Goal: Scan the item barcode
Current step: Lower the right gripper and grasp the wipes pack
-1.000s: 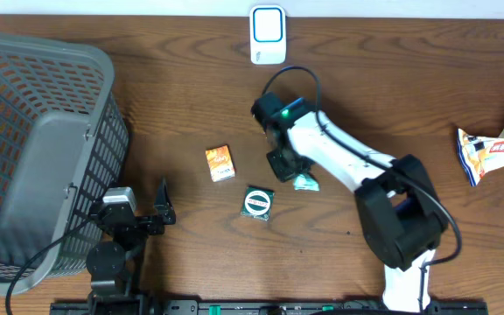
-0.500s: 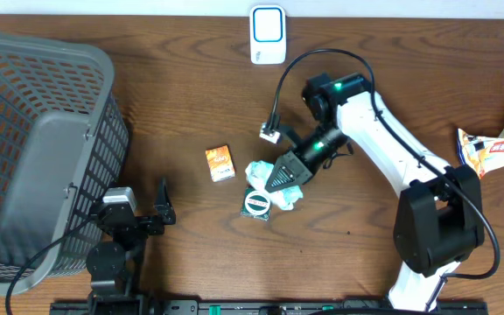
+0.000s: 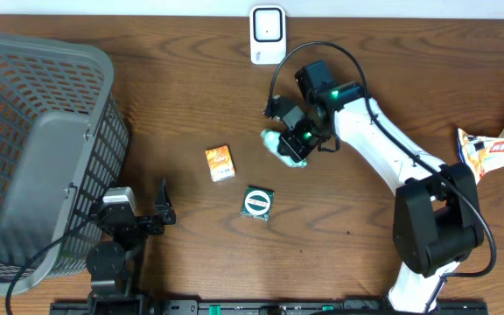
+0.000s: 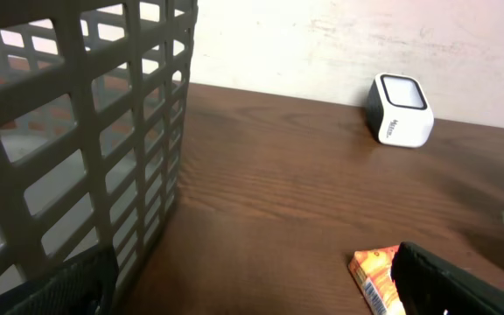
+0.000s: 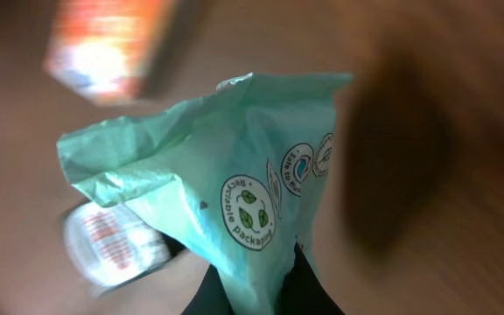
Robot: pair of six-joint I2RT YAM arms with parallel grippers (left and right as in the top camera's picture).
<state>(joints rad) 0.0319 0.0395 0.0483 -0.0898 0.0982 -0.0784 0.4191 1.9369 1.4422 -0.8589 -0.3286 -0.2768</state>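
The right gripper (image 3: 290, 146) clenched a green packet (image 3: 272, 140) over the dark wooden table (image 3: 348, 254), near the white scanner (image 3: 268, 35) at the far edge below a pale wall (image 4: 322, 35). The left gripper (image 3: 164, 208) sat released beside the grey basket (image 3: 33, 149) on the left.

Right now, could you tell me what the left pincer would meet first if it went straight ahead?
Likely the grey basket's side, lying just ahead of one finger of the left pincer; otherwise bare table. Depth is hard to judge.

grey mesh basket (image 3: 108, 149) at left of wooden table (image 3: 164, 87); small orange packet (image 3: 220, 163) mid-table, dark green round-label packet (image 3: 257, 203) near it; snack bag (image 3: 497, 144) at right edge
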